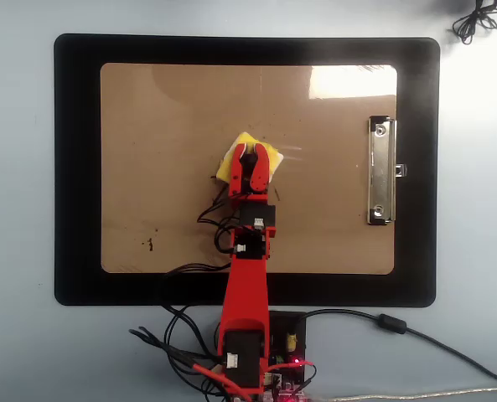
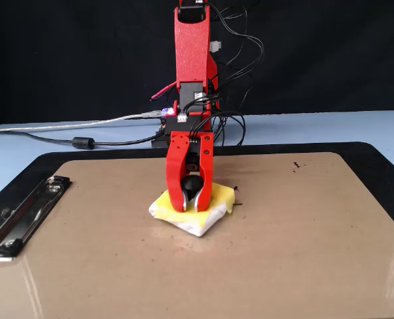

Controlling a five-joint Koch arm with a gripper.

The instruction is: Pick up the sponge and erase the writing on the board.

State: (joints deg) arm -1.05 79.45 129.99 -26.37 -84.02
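Presently the red claw (image 2: 191,207) grips the small yellow square sponge (image 2: 210,214), pressed flat on the tan glossy clipboard (image 2: 303,252), directly over the pen strokes.

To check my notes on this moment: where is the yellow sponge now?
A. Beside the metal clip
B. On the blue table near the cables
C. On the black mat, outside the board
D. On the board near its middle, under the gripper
D: in the overhead view the sponge lies on the board near its middle, with the gripper closed on it, well apart from the metal clip.
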